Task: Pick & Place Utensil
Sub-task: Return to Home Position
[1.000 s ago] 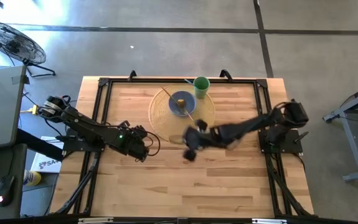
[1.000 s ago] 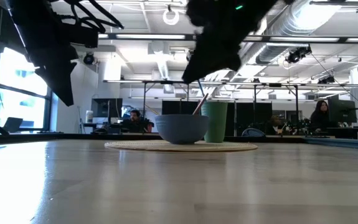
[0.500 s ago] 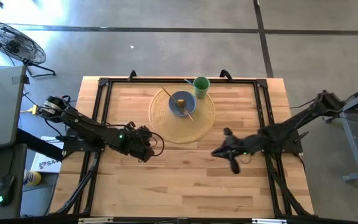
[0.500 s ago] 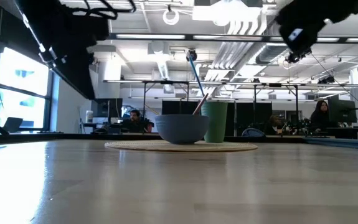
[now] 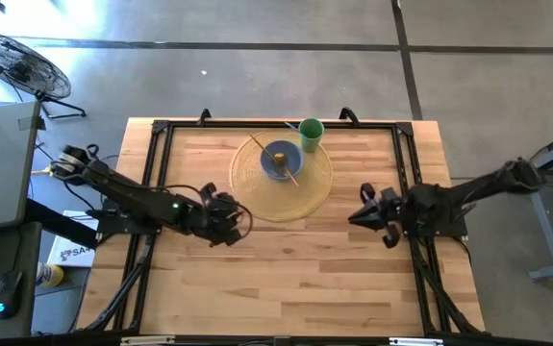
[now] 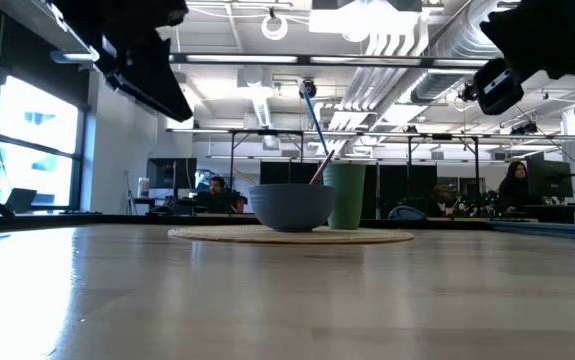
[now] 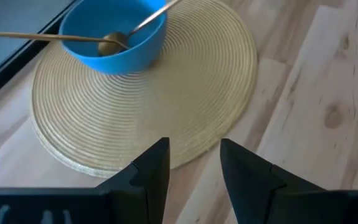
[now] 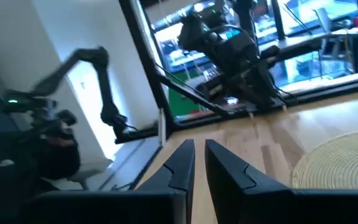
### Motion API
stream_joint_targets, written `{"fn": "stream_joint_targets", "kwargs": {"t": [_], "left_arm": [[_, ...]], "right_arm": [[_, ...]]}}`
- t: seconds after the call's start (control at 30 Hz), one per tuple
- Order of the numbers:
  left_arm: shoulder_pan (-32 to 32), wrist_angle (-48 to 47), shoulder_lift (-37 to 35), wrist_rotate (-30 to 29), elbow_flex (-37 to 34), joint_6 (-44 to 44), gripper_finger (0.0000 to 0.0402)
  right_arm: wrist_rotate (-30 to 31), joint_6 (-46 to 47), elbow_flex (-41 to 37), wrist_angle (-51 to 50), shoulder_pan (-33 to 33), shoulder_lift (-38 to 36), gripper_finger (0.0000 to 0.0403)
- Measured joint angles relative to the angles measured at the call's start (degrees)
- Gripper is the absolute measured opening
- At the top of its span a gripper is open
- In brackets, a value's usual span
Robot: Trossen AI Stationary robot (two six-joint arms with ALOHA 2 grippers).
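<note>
Utensil [image 5: 287, 164] lay in blue bowl [image 5: 279, 160] on woven mat [image 5: 307, 188], upper centre, long axis diagonal, handle toward lower right. Low and left wrist views showed handle tilted above rim. Left gripper [image 7: 193, 163] spread, empty; right gripper [image 5: 365, 215] pressed together, empty, over worktop [image 5: 286, 269].

bowl [image 5: 281, 161] and cup [image 5: 311, 133] crowd mat [image 5: 313, 187]

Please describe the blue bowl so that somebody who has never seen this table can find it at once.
Find the round woven placemat on the far half of the wooden table. The blue bowl stands on the mat's far part, beside the green cup at the mat's edge. It alone is blue, low and wide, with utensils resting in it.
</note>
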Motion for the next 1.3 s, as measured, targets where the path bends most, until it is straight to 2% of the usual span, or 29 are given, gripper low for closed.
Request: {"fn": "stream_joint_targets", "kwargs": {"t": [0.17,0.27,0.43,0.6,0.63,0.77,0.9,1.1,1.3], "left_arm": [[0.00,7.86,-8.68,1.82,-8.75,5.65,0.0138],[0.00,16.09,-14.05,6.83,-13.70,11.52,0.0138],[0.00,27.07,-22.36,12.42,-21.14,18.80,0.0138],[0.00,29.98,-32.08,12.49,-27.24,21.33,0.0138],[0.00,30.57,-34.05,12.48,-28.32,21.87,0.0138],[0.00,31.70,-42.27,12.44,-32.73,23.11,0.0138],[0.00,31.83,-50.94,12.64,-36.98,23.67,0.0138],[0.02,32.57,-63.72,17.08,-42.69,26.28,0.0138],[0.02,31.94,-73.11,18.56,-47.91,28.82,0.0138]], "right_arm": [[-14.16,1.21,-2.03,-0.12,-11.10,-7.38,0.0030],[-17.70,-1.43,-2.36,-0.78,-15.40,-11.00,0.0028],[-15.55,-3.47,-2.34,-6.57,-18.41,-14.20,0.0032],[-1.86,-5.08,-2.36,-13.00,-16.12,-14.38,0.0030],[-0.59,-5.74,-2.36,-13.00,-15.30,-14.38,0.0029],[-4.93,-9.40,-2.36,-11.72,-12.88,-16.22,0.0029],[-10.06,-9.55,-2.33,-13.46,-13.35,-21.78,0.0032],[-8.55,-10.39,-2.30,-21.51,-14.41,-28.49,0.0028],[-6.21,-10.73,-2.71,-24.43,-14.39,-29.92,0.0032]]}}
